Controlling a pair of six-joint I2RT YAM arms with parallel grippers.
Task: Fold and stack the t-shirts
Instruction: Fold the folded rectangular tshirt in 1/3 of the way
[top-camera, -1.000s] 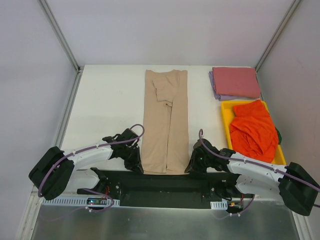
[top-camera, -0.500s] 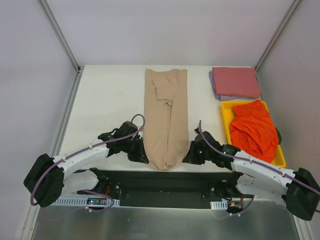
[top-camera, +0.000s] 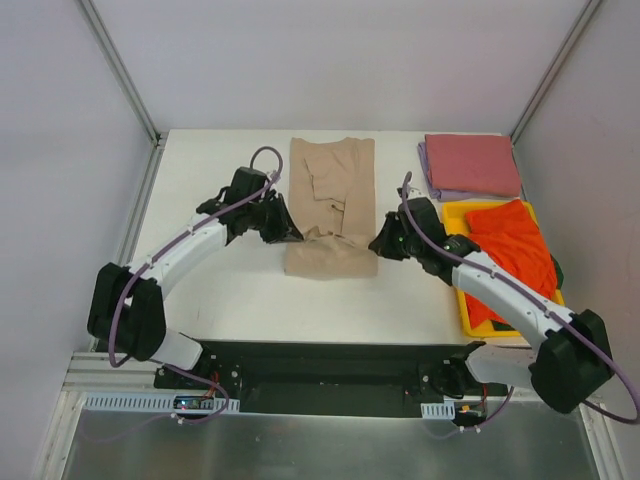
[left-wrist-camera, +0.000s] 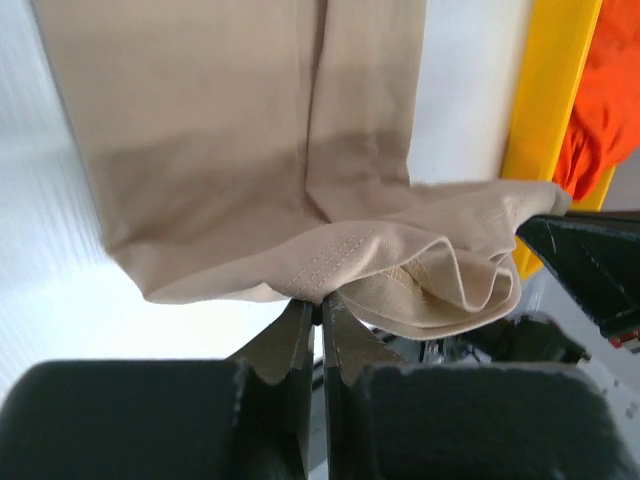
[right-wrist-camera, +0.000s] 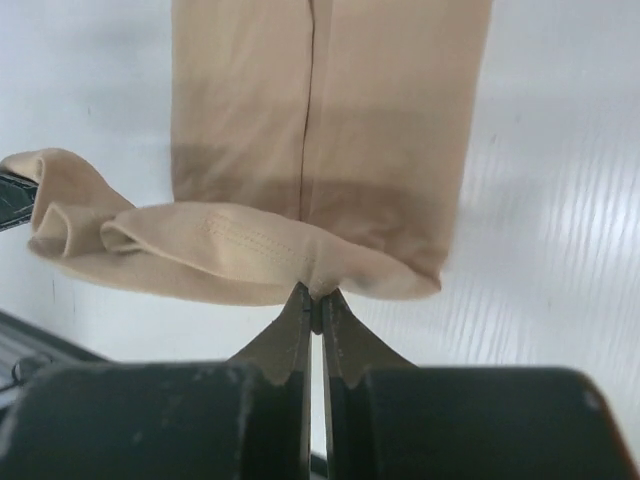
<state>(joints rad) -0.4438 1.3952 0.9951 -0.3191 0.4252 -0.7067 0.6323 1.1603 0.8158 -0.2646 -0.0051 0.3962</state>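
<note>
Layout comes only from the overhead camera: the tan shirt (top-camera: 335, 190) lies as a long narrow strip in the middle of the white table (top-camera: 220, 290). Its long axis runs from the near side toward the far edge, and the collar end cannot be made out. The near hem is raised off the table and doubled toward the far end, so a soft roll of cloth crosses the strip. The left gripper (top-camera: 293, 235) is at the left end of that roll and the right gripper (top-camera: 377, 245) at the right end, facing each other across the cloth. The same view shows the pink-red shirt (top-camera: 472, 163) folded on top of the lavender shirt (top-camera: 432, 180) at the far right corner. Just nearer than that pile, the orange shirt (top-camera: 515, 255) is heaped loosely in the yellow tray (top-camera: 452, 225). From above the jaws themselves are hidden. The wrist cameras settle that. On the left wrist the fingers are pressed together on the stitched hem of the tan shirt, with slack cloth sagging in a loop to one side. On the right wrist the fingers likewise pinch the hem tight, and the flat part of the shirt stretches away beyond them, a straight line running down its length.
</note>
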